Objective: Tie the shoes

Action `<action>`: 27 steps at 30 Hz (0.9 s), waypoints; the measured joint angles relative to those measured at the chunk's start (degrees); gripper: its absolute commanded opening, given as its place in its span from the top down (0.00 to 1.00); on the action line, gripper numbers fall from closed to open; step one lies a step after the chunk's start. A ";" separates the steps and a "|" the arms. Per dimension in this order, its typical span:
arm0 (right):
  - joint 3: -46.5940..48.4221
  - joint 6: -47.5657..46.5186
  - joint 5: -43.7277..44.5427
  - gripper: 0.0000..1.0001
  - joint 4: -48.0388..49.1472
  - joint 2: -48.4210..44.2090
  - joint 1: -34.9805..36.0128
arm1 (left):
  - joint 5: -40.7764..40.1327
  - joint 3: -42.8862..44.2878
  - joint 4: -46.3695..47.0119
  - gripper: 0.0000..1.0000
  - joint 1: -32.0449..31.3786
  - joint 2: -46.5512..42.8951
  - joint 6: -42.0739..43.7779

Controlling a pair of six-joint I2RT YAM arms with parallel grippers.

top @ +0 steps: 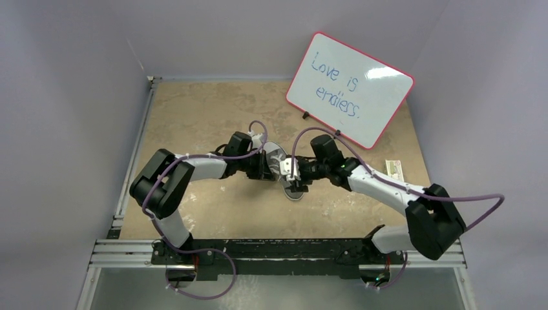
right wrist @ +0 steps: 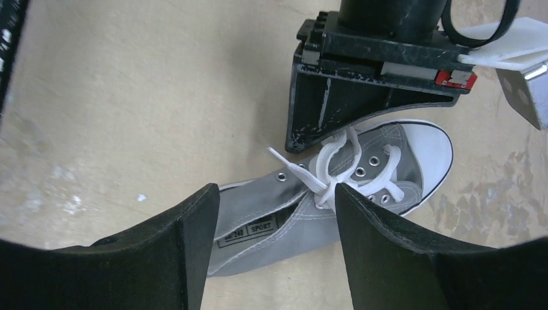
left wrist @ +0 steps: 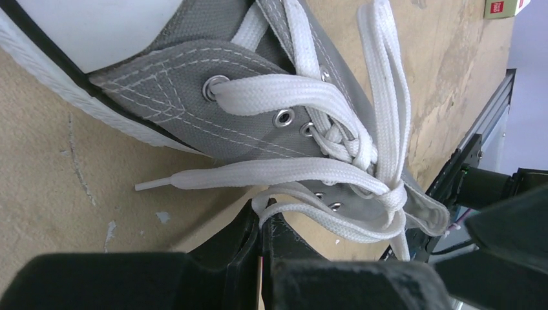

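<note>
**Top external view: two arms meet over one shoe at mid-table**

From above we see the table (top: 194,116) with a whiteboard (top: 349,87) propped at its far right. Both arms reach inward to the shoe (top: 294,191), which lies in the middle of the table, toe toward the far side. We judge that the arms come in from left and right so each can draw a strand outward, away from the other.

In the left wrist view the left gripper (left wrist: 262,236) is clenched on a loop of the white laces (left wrist: 291,171), pinched just beside the shoe's side. As we read it, this grip holds tension on the knot (left wrist: 391,194) so it cannot slacken.

In the right wrist view the right gripper (right wrist: 274,197) hangs above the shoe's heel half, jaws spread apart with nothing between them. We think it is placed there to come down on another strand. The bow looks loosely formed, not yet pulled tight.
</note>
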 measured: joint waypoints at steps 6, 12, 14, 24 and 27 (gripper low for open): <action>1.20 -9.57 0.59 0.41 0.26 5.84 0.87 | 1.16 0.00 0.00 1.00 0.00 0.04 0.02; 2.43 -13.25 0.57 0.50 0.33 7.78 2.47 | 1.57 -0.02 0.22 1.00 0.00 0.09 0.00; 2.32 -13.38 0.87 0.50 0.79 7.37 2.93 | 1.77 -0.02 0.61 1.00 0.00 0.26 -0.02; 0.87 -13.90 1.81 0.58 3.13 3.41 3.50 | 2.67 -0.07 1.38 1.00 0.00 0.98 -0.09; 1.20 -14.69 1.27 0.58 2.67 5.38 3.76 | 2.91 -0.07 1.38 1.00 0.02 1.14 -0.22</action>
